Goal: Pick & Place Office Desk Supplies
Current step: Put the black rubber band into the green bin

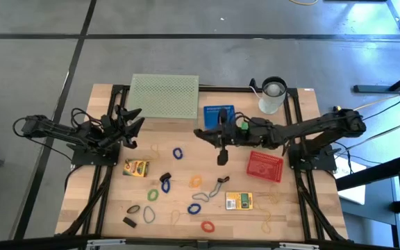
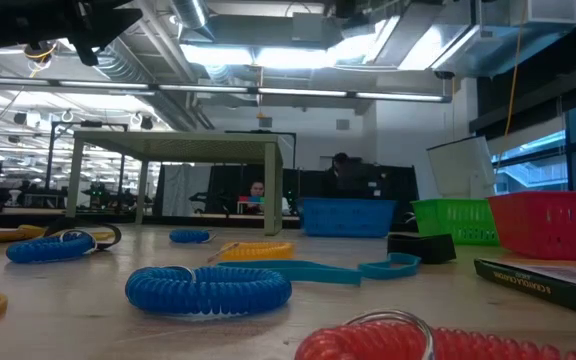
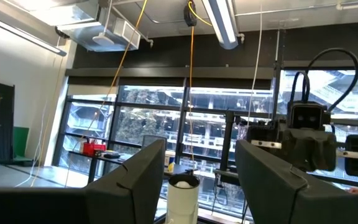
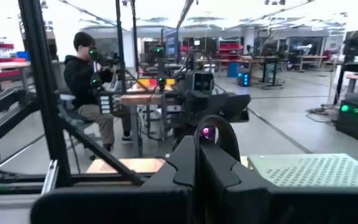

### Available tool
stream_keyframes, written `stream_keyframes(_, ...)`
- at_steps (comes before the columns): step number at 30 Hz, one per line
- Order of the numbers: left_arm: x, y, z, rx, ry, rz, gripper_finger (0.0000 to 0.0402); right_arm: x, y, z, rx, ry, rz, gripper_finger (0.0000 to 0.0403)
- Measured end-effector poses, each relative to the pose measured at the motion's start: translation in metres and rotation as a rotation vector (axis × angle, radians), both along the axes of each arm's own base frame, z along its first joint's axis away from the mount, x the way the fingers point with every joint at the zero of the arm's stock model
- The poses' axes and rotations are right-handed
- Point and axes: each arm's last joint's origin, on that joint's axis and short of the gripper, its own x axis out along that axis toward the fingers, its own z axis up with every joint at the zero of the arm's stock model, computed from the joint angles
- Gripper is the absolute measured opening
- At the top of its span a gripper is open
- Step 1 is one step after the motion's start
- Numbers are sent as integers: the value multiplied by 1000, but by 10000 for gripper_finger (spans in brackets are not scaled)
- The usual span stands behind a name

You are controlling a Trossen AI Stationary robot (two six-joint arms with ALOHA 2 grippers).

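The office desk supplies lie loose on the wooden table: blue loops (image 1: 178, 153), a green one (image 1: 152, 195), an orange one (image 1: 196, 182), a red one (image 1: 207, 226), small black clips (image 1: 129, 222) and two yellow-green boxes (image 1: 136, 167) (image 1: 239, 201). My right gripper (image 1: 200, 133) is raised over the table's middle, pointing level toward the left edge, and is shut with a thin dark loop (image 4: 219, 134) at its tips. My left gripper (image 1: 136, 119) waits open at the left side, high and tilted upward, with nothing between its fingers (image 3: 135, 186). My right gripper has the dark loop's lower end (image 4: 199, 148) at its shut fingertips; the fingers themselves hide the exact place of contact. The fingers point level from the table's right side. The loop stands up above the fingertips, lifted clear of the table.
A pale green mesh stand (image 1: 164, 96) and a white cup (image 1: 273, 96) stand at the far edge. A blue basket (image 1: 219, 114) lies under my right arm, a red basket (image 1: 264, 167) near it, and a green basket (image 2: 456, 220) shows in the low view. People sit beyond the table.
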Motion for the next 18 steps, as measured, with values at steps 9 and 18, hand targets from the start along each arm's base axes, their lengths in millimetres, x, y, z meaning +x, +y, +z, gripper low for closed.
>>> stream_keyframes(9, 0, 0, 0, 0, 0, 0, 191, -1, -1, -22, 175, 219, -50, 6)
stream_keyframes(18, 0, 0, 0, 0, 1, 0, 191, -40, -16, -48, 241, 691, -353, 6)
